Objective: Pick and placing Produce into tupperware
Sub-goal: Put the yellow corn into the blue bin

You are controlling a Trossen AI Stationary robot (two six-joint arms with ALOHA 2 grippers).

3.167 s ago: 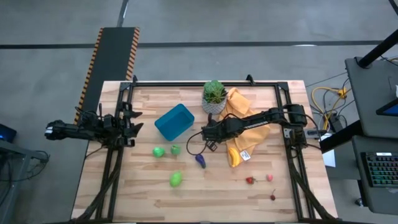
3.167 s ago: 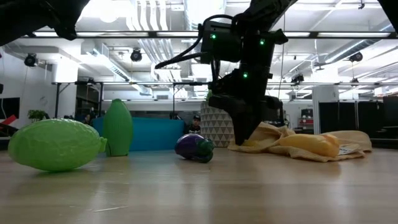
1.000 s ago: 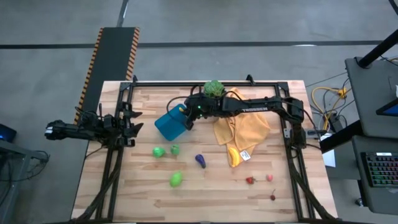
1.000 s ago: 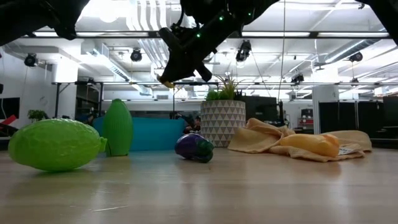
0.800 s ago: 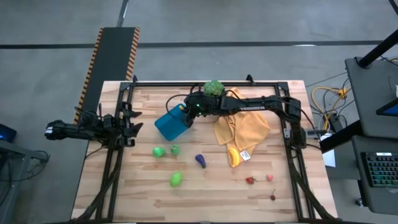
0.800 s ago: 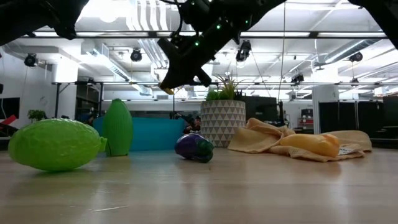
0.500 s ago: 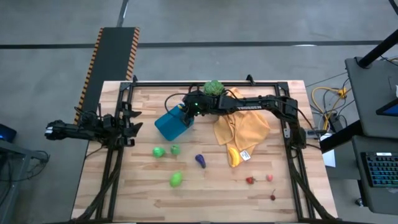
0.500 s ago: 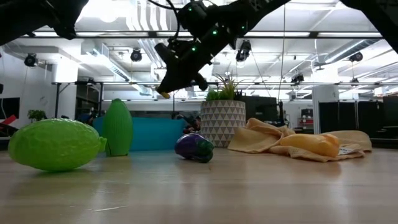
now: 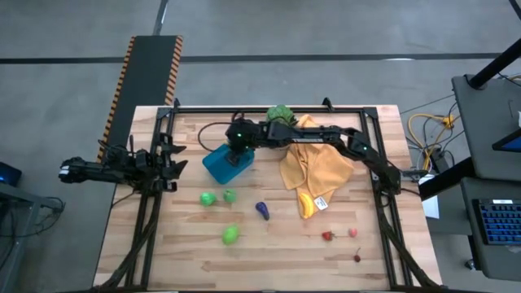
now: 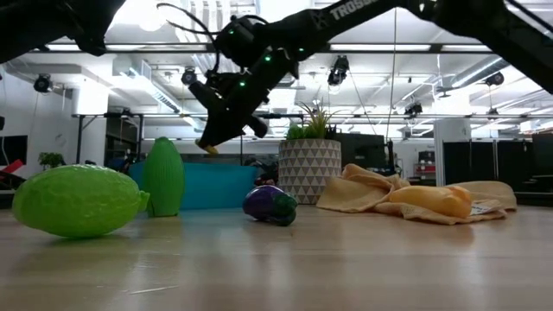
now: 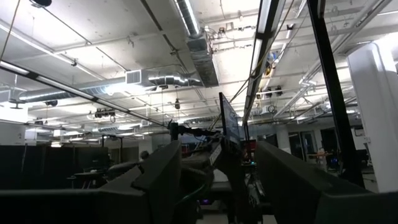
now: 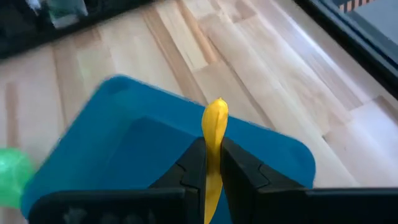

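Observation:
My right gripper hangs over the blue tupperware and is shut on a small yellow banana. The tupperware lies below it, flat on the wood. On the table lie three green pieces, a purple eggplant and tiny red ones. The low view shows the gripper above the tupperware. My left gripper waits open at the table's left edge. My right gripper pinches the banana between its two fingers, with the banana lying along them. The banana's free end sticks out past the fingertips. The fingers slant down from the table's right side. The banana is lifted clear, above the tupperware's opening.
A potted plant in a white patterned pot stands just right of the tupperware, under my right arm. A yellow-orange cloth with a tagged lump lies right of centre. A black frame runs along the far edge.
My right gripper has moved toward the table's left and up, from beside the plant to over the tupperware. It has stayed shut on the banana, which travelled with it.

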